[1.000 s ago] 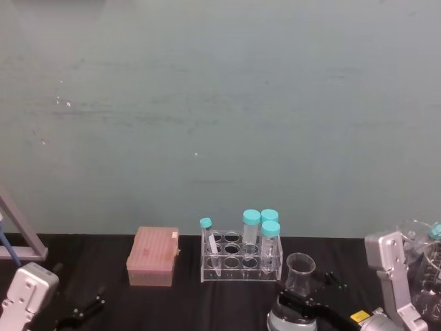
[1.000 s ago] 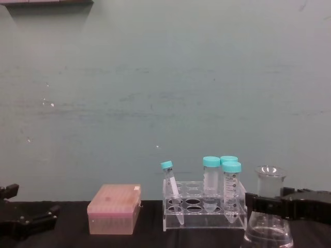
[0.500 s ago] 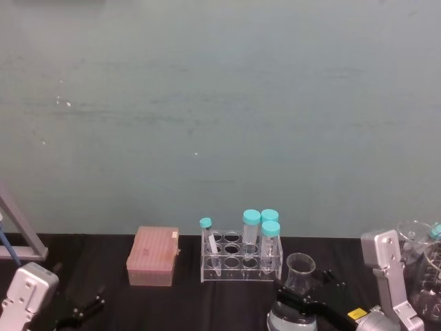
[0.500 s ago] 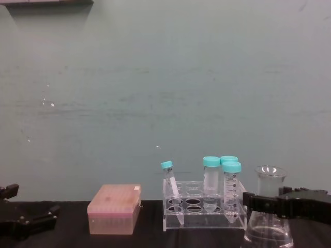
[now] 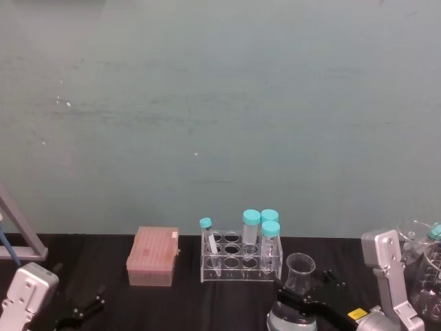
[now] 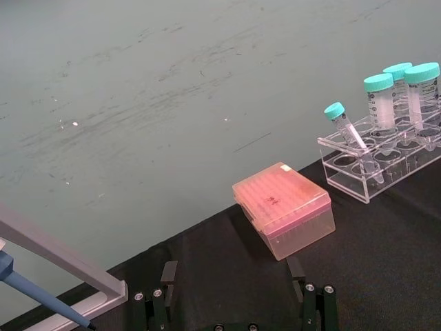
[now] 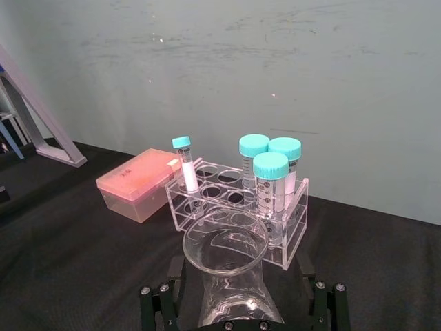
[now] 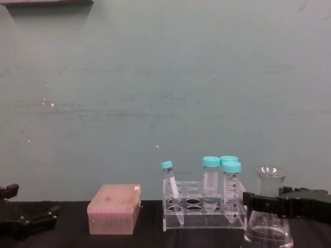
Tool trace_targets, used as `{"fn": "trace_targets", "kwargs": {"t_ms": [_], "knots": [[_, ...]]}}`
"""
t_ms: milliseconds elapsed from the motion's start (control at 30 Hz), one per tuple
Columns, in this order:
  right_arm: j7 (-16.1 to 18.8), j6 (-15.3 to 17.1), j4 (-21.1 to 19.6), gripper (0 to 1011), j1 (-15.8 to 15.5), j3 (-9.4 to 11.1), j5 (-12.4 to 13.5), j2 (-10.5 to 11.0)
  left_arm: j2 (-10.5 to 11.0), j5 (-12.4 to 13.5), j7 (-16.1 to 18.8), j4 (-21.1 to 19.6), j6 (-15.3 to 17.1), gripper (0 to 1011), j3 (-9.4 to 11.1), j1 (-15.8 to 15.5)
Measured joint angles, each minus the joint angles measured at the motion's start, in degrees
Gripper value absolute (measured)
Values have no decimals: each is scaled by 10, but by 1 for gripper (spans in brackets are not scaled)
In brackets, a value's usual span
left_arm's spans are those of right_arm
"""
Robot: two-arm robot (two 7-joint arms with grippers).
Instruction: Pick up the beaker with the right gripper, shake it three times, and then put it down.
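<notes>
glass conical flask of clear liquid, lower right of frame beside the tube rack, neck bracketed by the right gripper (whether pinching cannot be told): best seated squarely under the flared rim and lifted upright before shaking; left gripper idle, spread, lower left.

- A pink box with its lid closed stands on the black desk, near the left side of the rack.
- A clear rack holds one thin tube (it leans) and three wider tubes, upright, all with teal caps.
- A grey slanted stand is at the far left.
- A pale green wall is behind.
</notes>
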Motion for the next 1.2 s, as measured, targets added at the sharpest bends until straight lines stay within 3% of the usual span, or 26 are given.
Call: {"fn": "trace_targets", "kwargs": {"t_ms": [500, 1200], "knots": [[8, -17, -3, 1000, -5, 6, -6, -3, 0, 0, 0, 0, 0, 1000, 0, 0], [6, -14, -1, 1000, -1, 13, -17, -13, 0, 0, 0, 0, 0, 1000, 0, 0]]}}
